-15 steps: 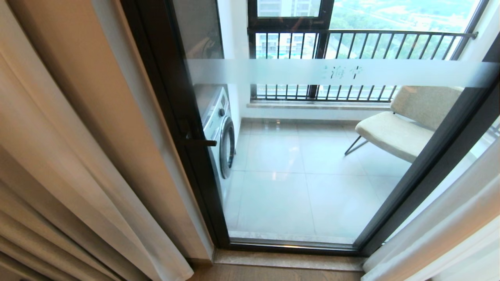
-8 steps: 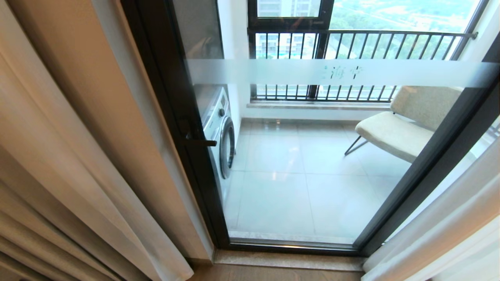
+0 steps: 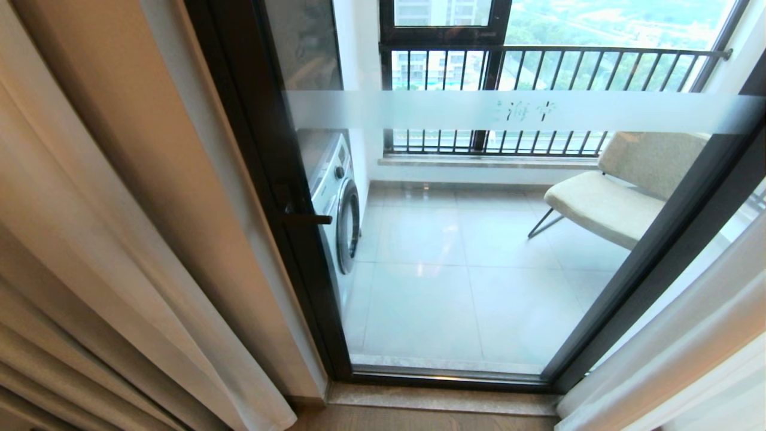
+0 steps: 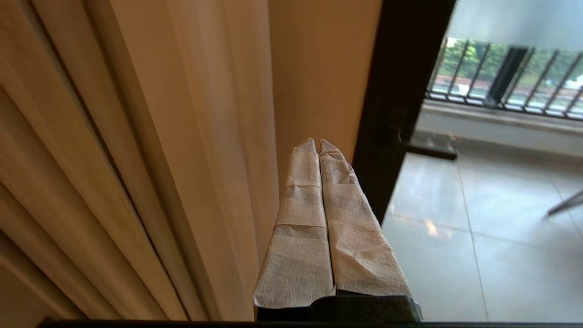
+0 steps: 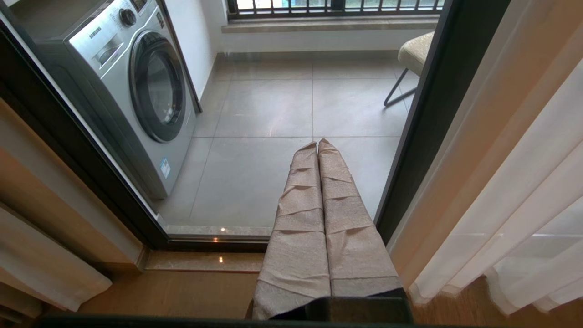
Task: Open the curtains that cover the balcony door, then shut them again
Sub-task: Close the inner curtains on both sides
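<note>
Currently left pincer (image 4: 317,146) pressed together beside curtains (image 4: 191,136), right pincer (image 5: 317,146) likewise; balcony door (image 3: 479,239) uncovered; unopened fingers risk sliding off the drape

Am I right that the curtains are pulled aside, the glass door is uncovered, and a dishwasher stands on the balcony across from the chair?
Not quite: it is a front-loading washing machine, as the right wrist view shows. The curtains are pulled aside, the balcony door is uncovered, and the chair stands opposite.

High-rise home: washing machine (image 3: 335,203) and chair (image 3: 610,191) on tiled balcony.
</note>
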{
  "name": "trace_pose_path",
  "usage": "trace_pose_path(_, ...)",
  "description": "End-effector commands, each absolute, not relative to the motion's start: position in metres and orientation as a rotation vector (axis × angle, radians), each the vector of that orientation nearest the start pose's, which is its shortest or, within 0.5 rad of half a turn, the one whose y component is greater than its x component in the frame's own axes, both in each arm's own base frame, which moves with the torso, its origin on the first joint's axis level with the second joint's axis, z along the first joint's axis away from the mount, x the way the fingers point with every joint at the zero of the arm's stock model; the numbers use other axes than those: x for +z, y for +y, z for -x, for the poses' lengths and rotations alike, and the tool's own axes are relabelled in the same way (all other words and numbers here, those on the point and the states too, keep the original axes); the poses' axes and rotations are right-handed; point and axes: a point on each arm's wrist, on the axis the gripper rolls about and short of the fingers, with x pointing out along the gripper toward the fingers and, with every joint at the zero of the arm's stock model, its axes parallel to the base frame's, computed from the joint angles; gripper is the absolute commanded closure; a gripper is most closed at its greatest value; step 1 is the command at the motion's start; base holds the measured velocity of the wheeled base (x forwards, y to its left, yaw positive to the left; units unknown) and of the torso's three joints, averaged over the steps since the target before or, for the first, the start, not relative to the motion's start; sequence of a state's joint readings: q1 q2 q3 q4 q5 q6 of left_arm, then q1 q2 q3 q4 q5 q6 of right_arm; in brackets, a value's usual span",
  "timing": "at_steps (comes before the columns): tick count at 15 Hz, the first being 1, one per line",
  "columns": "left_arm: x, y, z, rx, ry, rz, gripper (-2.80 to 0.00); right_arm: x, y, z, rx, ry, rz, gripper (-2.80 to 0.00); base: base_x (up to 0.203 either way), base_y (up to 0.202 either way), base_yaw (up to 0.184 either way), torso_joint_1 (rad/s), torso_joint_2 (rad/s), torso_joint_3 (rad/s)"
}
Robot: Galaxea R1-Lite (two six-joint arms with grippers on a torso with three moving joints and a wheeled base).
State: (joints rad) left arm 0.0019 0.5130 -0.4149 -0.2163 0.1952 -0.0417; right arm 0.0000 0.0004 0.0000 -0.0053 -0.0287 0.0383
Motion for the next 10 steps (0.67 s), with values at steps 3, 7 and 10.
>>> trace_pose_path(3, 0.271, 0.018, -0.093, 0.406, -0.065, 0.041, 0.0, 0.076, -0.001, 0.023, -0.029, -0.007, -0.038, 0.0, 0.0, 0.0, 0.0, 0.0, 0.0, 0.0)
trace_pose_path(7, 0.303, 0.054, -0.127, 0.646, -0.082, 0.033, 0.0, 0.076, -0.001, 0.023, -0.029, -0.007, -0.038, 0.0, 0.0, 0.0, 0.0, 0.0, 0.0, 0.0)
trace_pose_path(10, 0.303, 0.066, -0.141, 0.67, -0.055, 0.039, -2.8, 0.076, -0.001, 0.023, -0.029, -0.007, -0.038, 0.0, 0.0, 0.0, 0.0, 0.0, 0.0, 0.0)
